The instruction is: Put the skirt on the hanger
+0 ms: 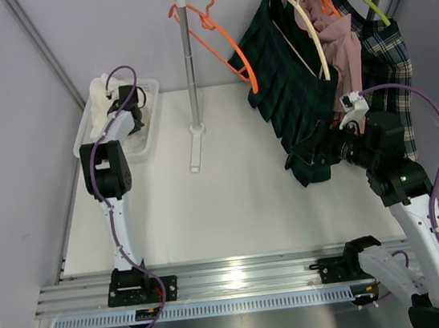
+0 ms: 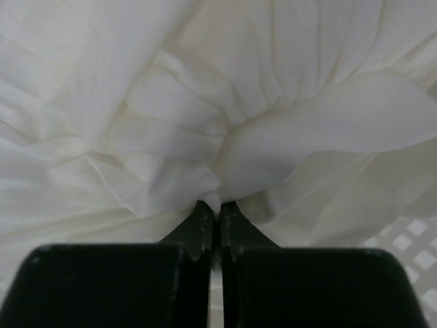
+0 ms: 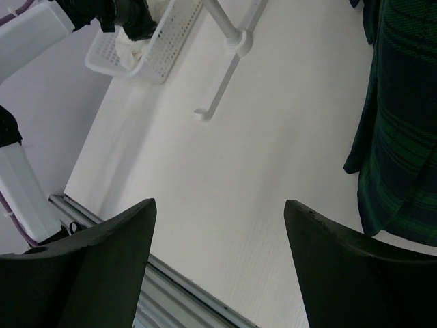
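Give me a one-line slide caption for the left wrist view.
Left gripper shut on a fold of the white pleated skirt, lying in its perforated basket.

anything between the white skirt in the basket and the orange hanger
Yes: the rack's upright post stands between the basket and the orange hanger. The left gripper is shut on the white skirt.

left gripper (image 2: 220,212): boxed in. white skirt (image 2: 205,102) is bunched right in front and on both sides, basket (image 2: 410,239) mesh at lower right. Basket top is open. right gripper (image 3: 218,205): bare table (image 3: 273,137) ahead and under the fingers, wide free lane. green plaid skirt (image 3: 399,137) hangs close on its right. rack foot (image 3: 217,85) lies across ahead-left, well apart.
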### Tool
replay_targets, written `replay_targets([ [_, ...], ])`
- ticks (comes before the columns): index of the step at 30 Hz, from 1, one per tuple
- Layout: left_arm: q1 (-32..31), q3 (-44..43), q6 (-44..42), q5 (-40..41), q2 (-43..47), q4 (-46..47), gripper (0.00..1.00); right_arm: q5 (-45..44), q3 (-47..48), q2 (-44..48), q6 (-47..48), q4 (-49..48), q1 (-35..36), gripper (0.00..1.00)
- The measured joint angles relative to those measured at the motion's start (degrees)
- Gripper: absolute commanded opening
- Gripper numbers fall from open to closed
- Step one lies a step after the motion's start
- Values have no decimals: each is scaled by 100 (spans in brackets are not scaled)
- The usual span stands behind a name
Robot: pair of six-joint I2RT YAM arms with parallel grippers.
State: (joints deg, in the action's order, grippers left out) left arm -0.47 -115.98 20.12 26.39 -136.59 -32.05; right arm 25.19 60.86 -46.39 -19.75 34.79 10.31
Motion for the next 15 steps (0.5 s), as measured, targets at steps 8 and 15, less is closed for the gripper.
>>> replay_targets([
  [8, -42, 2044, 101, -166, 1694, 640, 0, 22, 0, 90, -4, 2, 0, 80],
  [15, -352, 3276, 372, -201, 3467, 1158, 0, 74, 0, 190, -17, -7, 0, 79],
])
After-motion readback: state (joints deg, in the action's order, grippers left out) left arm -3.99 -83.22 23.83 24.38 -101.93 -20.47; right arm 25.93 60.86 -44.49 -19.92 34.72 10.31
